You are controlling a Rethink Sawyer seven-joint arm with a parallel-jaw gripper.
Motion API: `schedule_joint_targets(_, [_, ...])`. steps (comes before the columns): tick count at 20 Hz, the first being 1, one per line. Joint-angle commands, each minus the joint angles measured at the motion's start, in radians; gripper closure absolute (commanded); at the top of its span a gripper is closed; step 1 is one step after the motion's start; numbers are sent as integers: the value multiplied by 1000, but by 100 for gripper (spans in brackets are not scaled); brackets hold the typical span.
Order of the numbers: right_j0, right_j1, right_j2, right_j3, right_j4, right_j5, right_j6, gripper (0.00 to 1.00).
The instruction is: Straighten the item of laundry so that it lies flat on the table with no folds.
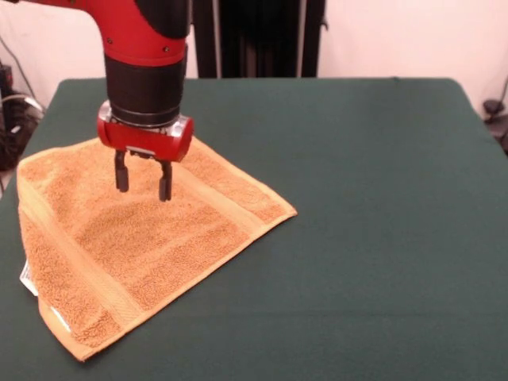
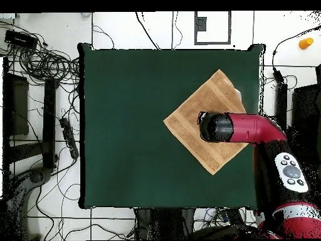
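Note:
The golden-orange terry towel (image 1: 135, 246) lies spread on the dark green table (image 1: 373, 206) at the left of the front view, turned like a diamond, with woven bands near two edges and a small white tag (image 1: 27, 276) at its left edge. It looks mostly flat, but with its left side folded under. My gripper (image 1: 143, 189) hangs over the towel's far part, its two fingers pointing down with a gap between them, empty, just above the cloth. In the overhead view the towel (image 2: 194, 119) sits near the table's (image 2: 125, 125) right edge and the arm's head (image 2: 215, 127) covers the gripper.
Cables and black equipment (image 2: 44, 63) lie on the floor beyond the table's left side in the overhead view. A small orange object (image 2: 305, 43) lies on the floor at the top right. The towel's left corner reaches the table's edge in the front view.

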Motion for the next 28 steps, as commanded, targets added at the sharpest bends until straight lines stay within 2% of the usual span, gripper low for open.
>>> schedule_joint_targets(1, [103,65,-37,137,71,-83,267,0])
schedule_joint_targets(10, [151,69,-89,155,151,-108,269,0])
schedule_joint_targets(18, [161,100,-103,146,195,-138,232,0])
schedule_joint_targets(28, [256,97,-163,184,286,-180,308,0])
